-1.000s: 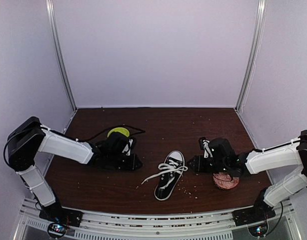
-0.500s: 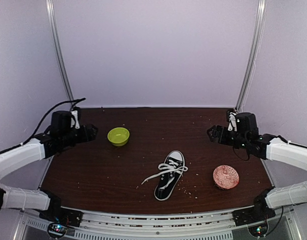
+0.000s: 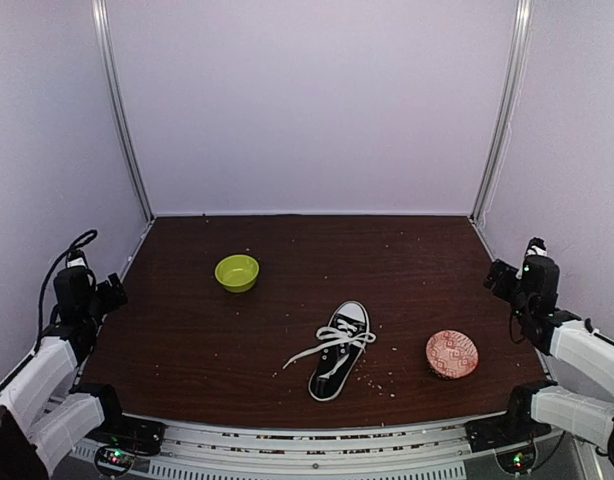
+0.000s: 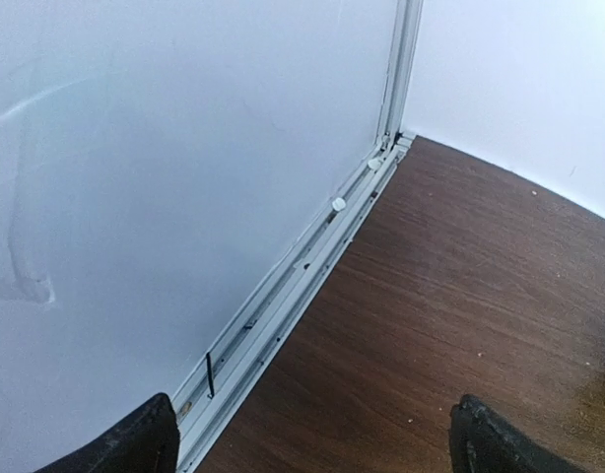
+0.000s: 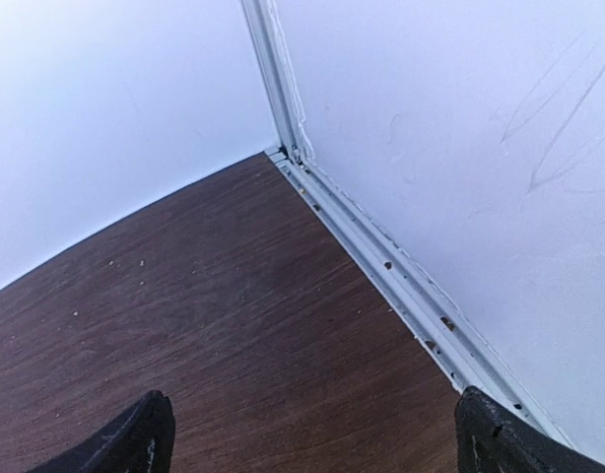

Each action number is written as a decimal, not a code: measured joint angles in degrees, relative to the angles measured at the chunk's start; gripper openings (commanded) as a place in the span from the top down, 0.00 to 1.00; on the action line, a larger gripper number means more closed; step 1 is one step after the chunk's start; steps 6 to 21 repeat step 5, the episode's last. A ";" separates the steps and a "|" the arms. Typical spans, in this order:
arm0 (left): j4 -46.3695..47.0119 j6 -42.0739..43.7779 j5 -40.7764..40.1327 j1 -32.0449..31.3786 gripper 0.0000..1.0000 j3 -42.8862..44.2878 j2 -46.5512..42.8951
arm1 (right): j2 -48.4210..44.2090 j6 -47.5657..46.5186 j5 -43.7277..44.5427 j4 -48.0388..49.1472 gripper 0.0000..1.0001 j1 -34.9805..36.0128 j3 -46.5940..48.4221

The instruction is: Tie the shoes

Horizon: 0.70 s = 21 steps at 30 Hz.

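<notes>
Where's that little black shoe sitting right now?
From overhead, the sneaker lies near the middle of the table, toward the front edge, with the green bowl farther back on its left and the pink patterned dish on its right.

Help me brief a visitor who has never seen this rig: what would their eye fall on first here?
A black sneaker lies near the middle of the dark table, white laces trailing leftward. A lime-green bowl sits behind it to the left, a pink patterned dish to its right. The left gripper and right gripper stand open at the table's side edges.
</notes>
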 measured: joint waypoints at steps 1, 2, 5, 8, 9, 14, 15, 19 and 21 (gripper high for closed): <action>1.66 0.81 0.04 0.00 0.02 -0.13 1.95 | 0.26 -0.44 0.98 1.25 0.01 -0.02 -0.66; 3.78 1.53 0.17 0.00 0.02 -0.50 3.72 | 0.55 -1.16 1.79 2.93 0.01 -0.04 -1.29; 8.04 3.13 1.01 0.00 0.02 -1.73 7.43 | 1.42 -2.78 3.74 8.17 0.01 -0.07 -2.56; 8.04 3.13 1.01 0.00 0.02 -1.73 7.43 | 1.42 -2.78 3.74 8.17 0.01 -0.07 -2.56; 8.04 3.13 1.01 0.00 0.02 -1.73 7.43 | 1.42 -2.78 3.74 8.17 0.01 -0.07 -2.56; 8.04 3.13 1.01 0.00 0.02 -1.73 7.43 | 1.42 -2.78 3.74 8.17 0.01 -0.07 -2.56; 8.04 3.13 1.01 0.00 0.02 -1.73 7.43 | 1.42 -2.78 3.74 8.17 0.01 -0.07 -2.56; 8.04 3.13 1.01 0.00 0.02 -1.73 7.43 | 1.42 -2.78 3.74 8.17 0.01 -0.07 -2.56; 8.04 3.13 1.01 0.00 0.02 -1.73 7.43 | 1.42 -2.78 3.74 8.17 0.01 -0.07 -2.56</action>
